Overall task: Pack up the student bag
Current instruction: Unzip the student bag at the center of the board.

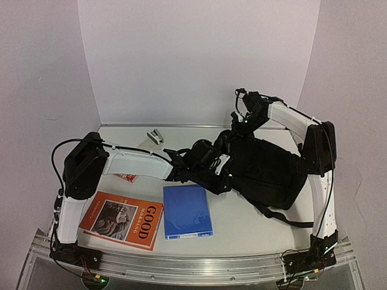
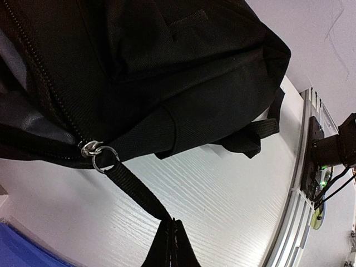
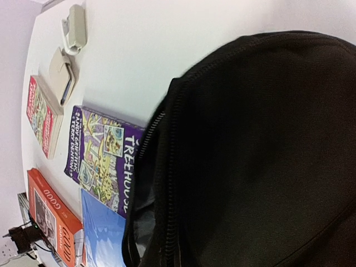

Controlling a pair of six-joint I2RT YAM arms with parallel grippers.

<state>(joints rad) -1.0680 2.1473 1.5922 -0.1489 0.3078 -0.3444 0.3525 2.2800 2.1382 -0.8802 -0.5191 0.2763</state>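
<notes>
Left pincer (image 2: 171,245) gripping student bag (image 2: 167,67) zip-pull (image 2: 133,186), right pincer (image 1: 240,130) clenched — edge of the student bag's opening

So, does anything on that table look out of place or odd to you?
Nothing is spilled or broken. One oddity: the purple book has one end hidden by the open zipped edge of the backpack, so it is half covered. The orange book and blue book lie flat in the open.
</notes>
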